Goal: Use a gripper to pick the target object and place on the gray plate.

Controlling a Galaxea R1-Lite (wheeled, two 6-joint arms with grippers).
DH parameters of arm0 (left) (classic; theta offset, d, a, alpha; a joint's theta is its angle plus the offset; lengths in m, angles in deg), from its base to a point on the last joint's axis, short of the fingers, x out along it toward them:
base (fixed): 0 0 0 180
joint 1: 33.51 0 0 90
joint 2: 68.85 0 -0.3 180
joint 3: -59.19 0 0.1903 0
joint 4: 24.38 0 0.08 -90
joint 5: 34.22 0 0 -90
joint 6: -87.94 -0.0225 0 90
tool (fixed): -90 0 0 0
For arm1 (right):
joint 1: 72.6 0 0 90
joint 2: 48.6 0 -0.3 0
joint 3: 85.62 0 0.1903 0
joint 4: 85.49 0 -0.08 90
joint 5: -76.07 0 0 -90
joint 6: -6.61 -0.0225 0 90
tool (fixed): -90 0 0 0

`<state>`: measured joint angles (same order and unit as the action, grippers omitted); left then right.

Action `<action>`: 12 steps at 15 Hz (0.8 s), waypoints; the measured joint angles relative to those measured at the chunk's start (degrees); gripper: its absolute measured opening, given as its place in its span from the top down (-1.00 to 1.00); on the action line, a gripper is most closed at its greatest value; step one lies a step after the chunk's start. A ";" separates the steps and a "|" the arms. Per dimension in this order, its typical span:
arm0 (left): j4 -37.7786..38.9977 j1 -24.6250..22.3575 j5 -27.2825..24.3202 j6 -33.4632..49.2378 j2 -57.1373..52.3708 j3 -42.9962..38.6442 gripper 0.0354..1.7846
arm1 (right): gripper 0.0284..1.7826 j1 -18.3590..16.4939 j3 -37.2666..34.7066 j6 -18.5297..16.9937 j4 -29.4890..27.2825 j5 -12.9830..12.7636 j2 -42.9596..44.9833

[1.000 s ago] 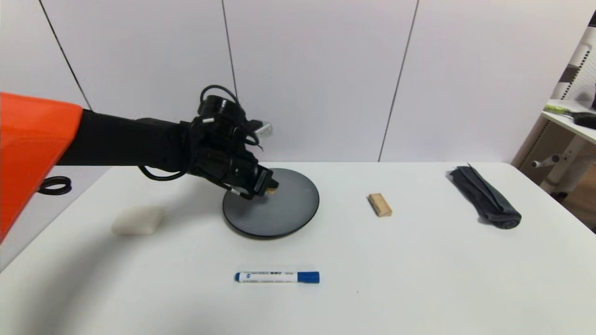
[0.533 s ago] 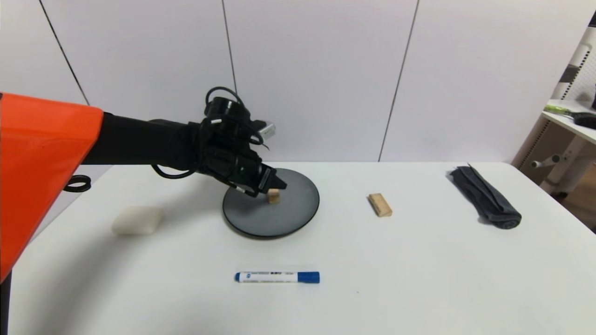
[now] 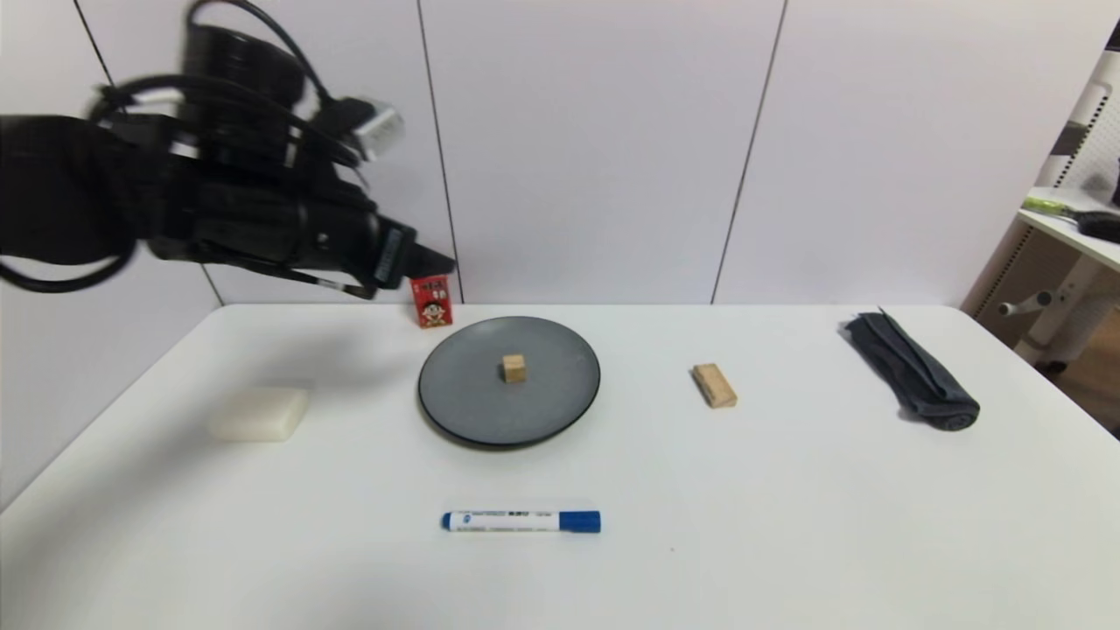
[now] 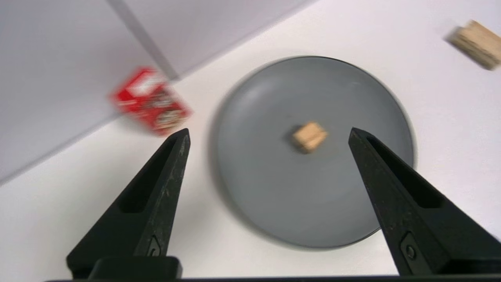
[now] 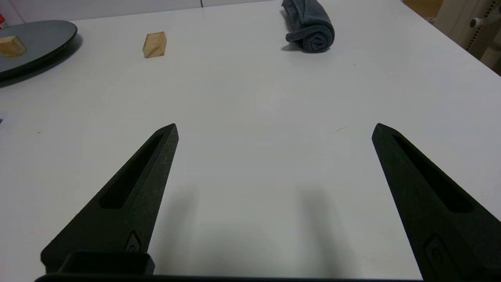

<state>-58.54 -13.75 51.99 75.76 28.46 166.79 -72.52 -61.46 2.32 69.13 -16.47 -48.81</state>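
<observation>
The small wooden cube (image 3: 514,368) sits near the middle of the gray plate (image 3: 464,411). It also shows on the plate (image 4: 313,203) in the left wrist view (image 4: 309,136) and at the right wrist view's edge (image 5: 11,46). My left gripper (image 3: 433,262) is open and empty, raised high above the table's back left, well clear of the plate; its jaws stand wide apart (image 4: 268,135). My right gripper (image 5: 274,127) is open and empty, low over bare table at the right, out of the head view.
A longer wooden block (image 3: 714,385) lies right of the plate. A cream-white slab (image 3: 259,413) lies left of it. A blue marker (image 3: 521,521) lies in front. A small red box (image 3: 432,301) stands behind the plate. A rolled dark cloth (image 3: 910,369) lies at far right.
My left gripper let go of the cube on the plate, then rose and drew back to the upper left, uncovering the red box. The cube stays on the plate.
</observation>
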 joint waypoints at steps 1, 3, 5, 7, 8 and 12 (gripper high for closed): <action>-0.06 -2.38 1.12 -1.79 -5.34 -2.68 -0.69 | -0.92 0.00 0.00 0.00 0.00 0.01 0.00; 0.02 -7.28 2.32 -3.63 -17.49 -11.20 -0.74 | -0.92 0.00 0.00 0.02 0.00 0.00 0.00; 0.15 -10.75 3.05 -2.45 -30.51 -23.60 -0.78 | -0.92 0.00 0.00 0.00 0.01 0.00 0.00; 0.37 -12.74 3.50 -1.32 -42.85 -36.61 -0.81 | -0.92 0.00 0.00 0.00 0.00 0.00 0.00; 0.46 -13.42 3.63 -0.59 -49.75 -43.40 -0.82 | -0.92 0.00 -0.02 0.00 0.01 0.00 0.00; 3.83 -14.99 3.74 2.05 -72.35 -67.51 -0.85 | -0.92 0.02 -0.02 0.00 0.00 0.01 0.00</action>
<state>-54.72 -28.75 55.73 77.81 -43.89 99.28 -72.50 -61.49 2.32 69.13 -16.46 -48.81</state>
